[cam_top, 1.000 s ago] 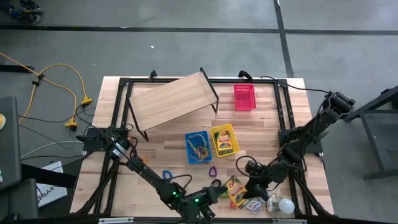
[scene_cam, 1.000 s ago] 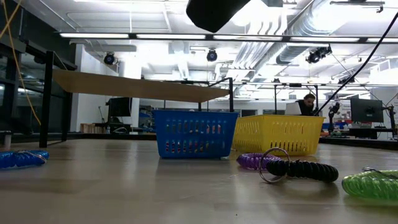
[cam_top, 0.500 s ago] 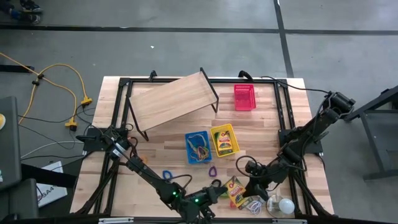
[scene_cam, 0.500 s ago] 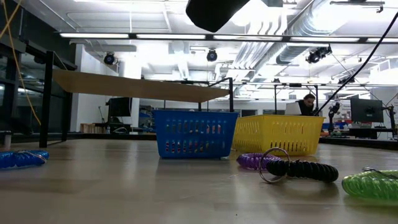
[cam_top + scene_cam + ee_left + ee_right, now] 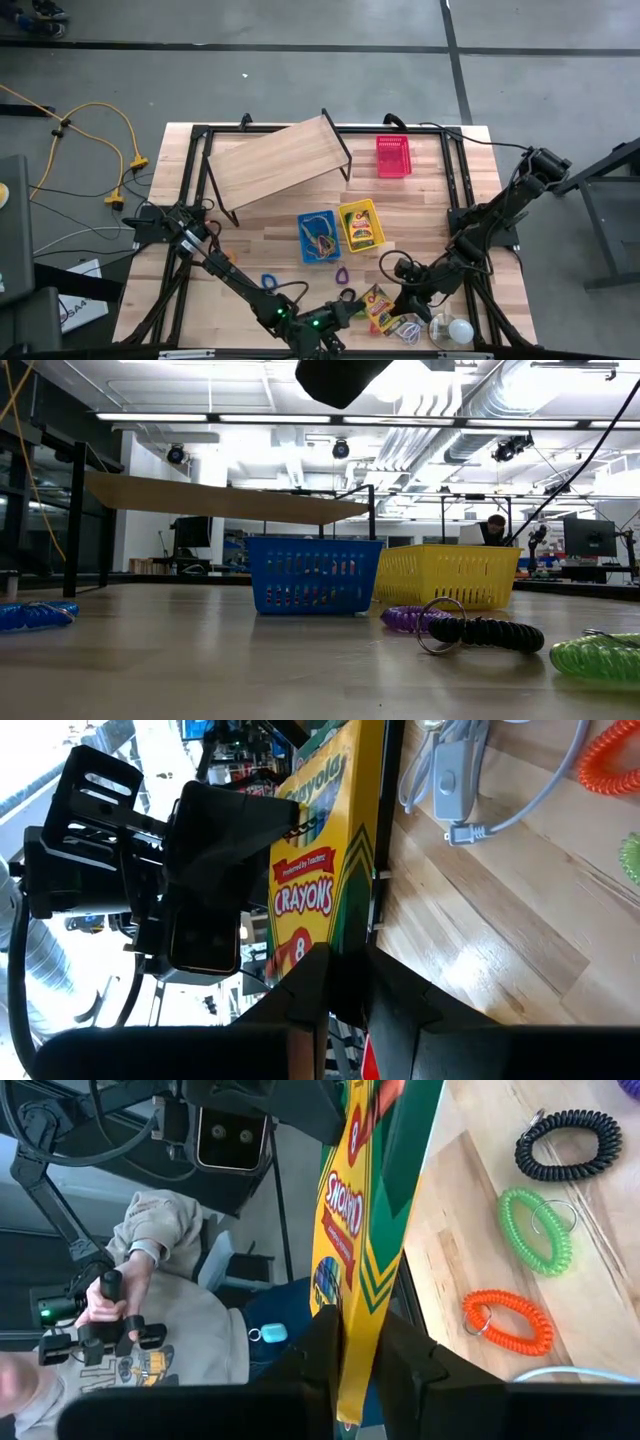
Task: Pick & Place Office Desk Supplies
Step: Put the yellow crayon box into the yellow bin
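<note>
A yellow-green crayon box [image 5: 378,307] hangs near the table's front edge between my two grippers. My left gripper [image 5: 352,309] is shut on its left end and my right gripper [image 5: 398,303] on its right end. The blue basket [image 5: 318,236] holds several coil loops, and the yellow basket [image 5: 361,225] stands beside it. The red basket [image 5: 393,156] stands at the far right. Loose coil loops lie on the table: blue [image 5: 268,283], purple [image 5: 342,274], black [image 5: 562,1143], green [image 5: 535,1230] and orange [image 5: 506,1320]. My left gripper pinches the box's end below the word CRAYONS [image 5: 338,952] between its two fingers, one on each broad face. The fingers come about level from the table's left. The box is lifted clear of the table. My right gripper pinches the box's opposite end [image 5: 356,1315] between its two fingers, one on each broad face, seen edge-on. It comes from the table's right, slanting a little down.
A tilted wooden board [image 5: 275,160] on black legs stands at the far left. A white bulb [image 5: 458,330] with its cord and switch [image 5: 452,790] lies at the near right corner. A person [image 5: 160,1330] with a hand controller sits beyond the near edge.
</note>
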`<action>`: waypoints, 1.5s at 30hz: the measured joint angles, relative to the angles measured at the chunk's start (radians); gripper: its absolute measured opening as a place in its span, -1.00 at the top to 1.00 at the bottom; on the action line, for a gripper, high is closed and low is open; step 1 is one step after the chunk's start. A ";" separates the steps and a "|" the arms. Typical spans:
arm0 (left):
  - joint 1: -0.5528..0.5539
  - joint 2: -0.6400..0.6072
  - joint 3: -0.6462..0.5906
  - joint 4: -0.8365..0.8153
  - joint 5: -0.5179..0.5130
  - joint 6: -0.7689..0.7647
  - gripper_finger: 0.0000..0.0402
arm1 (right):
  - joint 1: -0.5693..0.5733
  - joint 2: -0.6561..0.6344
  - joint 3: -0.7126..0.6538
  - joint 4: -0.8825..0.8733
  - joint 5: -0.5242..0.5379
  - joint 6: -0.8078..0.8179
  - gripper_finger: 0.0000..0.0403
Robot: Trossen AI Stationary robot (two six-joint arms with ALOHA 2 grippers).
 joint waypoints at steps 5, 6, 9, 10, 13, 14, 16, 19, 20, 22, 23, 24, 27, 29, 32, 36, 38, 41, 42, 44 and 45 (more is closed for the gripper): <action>0.000 0.000 0.000 0.002 -0.001 0.000 0.77 | 0.000 0.000 0.000 0.000 0.000 0.000 0.82; 0.000 0.000 0.000 0.002 0.000 0.000 0.76 | 0.000 0.000 0.000 0.000 0.000 0.000 0.82; 0.000 0.000 0.000 0.003 0.000 0.018 0.71 | 0.000 0.000 0.000 0.002 0.000 0.000 0.83; 0.000 0.000 0.000 0.003 0.000 0.031 0.69 | 0.000 0.000 0.000 0.003 0.000 0.000 0.83; 0.000 0.000 0.000 0.002 0.001 0.038 0.62 | 0.000 0.000 0.000 0.005 0.000 0.000 0.83; 0.000 0.000 0.000 0.002 0.001 0.038 0.60 | 0.000 0.000 0.000 0.006 0.000 0.000 0.83; 0.000 0.000 0.000 0.003 0.002 0.038 0.56 | 0.000 0.000 0.000 0.007 0.000 0.000 0.83; 0.001 0.000 0.000 0.010 0.003 0.038 0.50 | 0.000 0.000 0.000 0.008 0.000 -0.001 0.83; 0.001 0.000 0.000 0.015 0.003 0.042 0.49 | 0.000 0.000 0.000 0.009 0.001 -0.001 0.83; 0.001 0.000 0.000 0.027 0.003 0.045 0.46 | 0.000 0.000 0.000 0.013 0.001 -0.001 0.83; -0.001 0.000 0.000 0.031 0.003 0.045 0.45 | 0.000 0.000 0.000 0.015 0.001 -0.001 0.83; -0.002 0.000 0.000 0.034 0.003 0.046 0.44 | 0.000 0.000 0.000 0.019 0.000 -0.001 0.83; -0.005 0.000 0.000 0.035 -0.004 0.046 0.44 | 0.000 0.000 0.000 0.035 0.001 0.002 0.83; -0.009 0.000 0.000 0.035 -0.011 0.046 0.44 | 0.000 0.000 0.000 0.035 0.000 0.018 0.83; -0.019 0.000 0.000 0.036 -0.015 0.046 0.44 | 0.000 0.000 0.000 0.034 0.000 0.026 0.83; -0.036 0.000 0.000 0.038 -0.033 0.046 0.44 | -0.007 0.000 0.000 0.033 0.000 0.029 0.83; -0.045 0.000 0.000 0.038 -0.050 0.046 0.44 | -0.013 0.000 0.000 0.033 0.000 0.028 0.83; -0.060 0.000 0.000 0.040 -0.074 0.042 0.44 | -0.032 0.000 0.000 0.030 -0.001 0.026 0.83; -0.066 0.000 0.000 0.046 -0.079 0.042 0.44 | -0.042 0.000 0.000 0.030 -0.001 0.022 0.83; -0.079 0.000 0.000 0.054 -0.080 0.022 0.44 | -0.065 0.000 0.000 0.030 -0.001 0.008 0.83; -0.085 0.000 0.000 0.056 -0.079 0.004 0.44 | -0.080 0.000 0.000 0.030 0.000 -0.001 0.83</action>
